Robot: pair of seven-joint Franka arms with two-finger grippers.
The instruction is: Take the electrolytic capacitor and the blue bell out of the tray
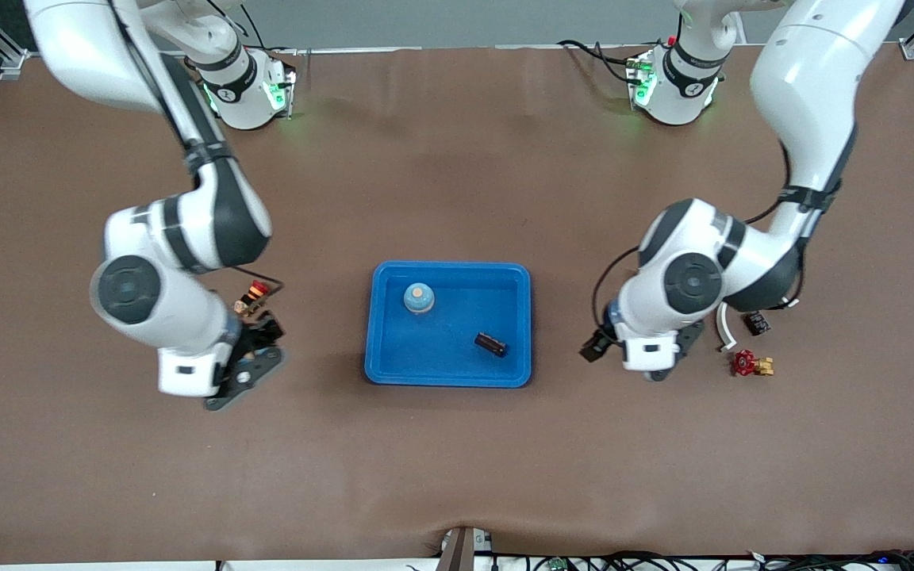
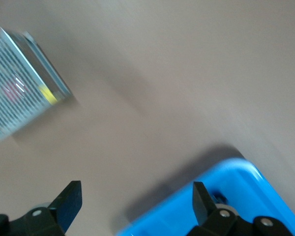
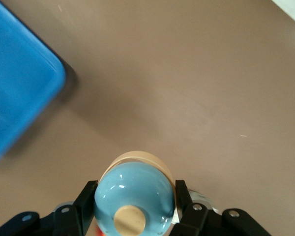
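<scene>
R hand clamped on glossy domed bell, L hand apart, smooth plastic tray

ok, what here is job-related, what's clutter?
Job: blue plastic tray; black cylindrical capacitor and light-blue domed bell in it; second light-blue bell held by right gripper; left gripper open beside tray.
Clutter: red-handled brass valve, small black block, white curved strip, red-capped part.
</scene>
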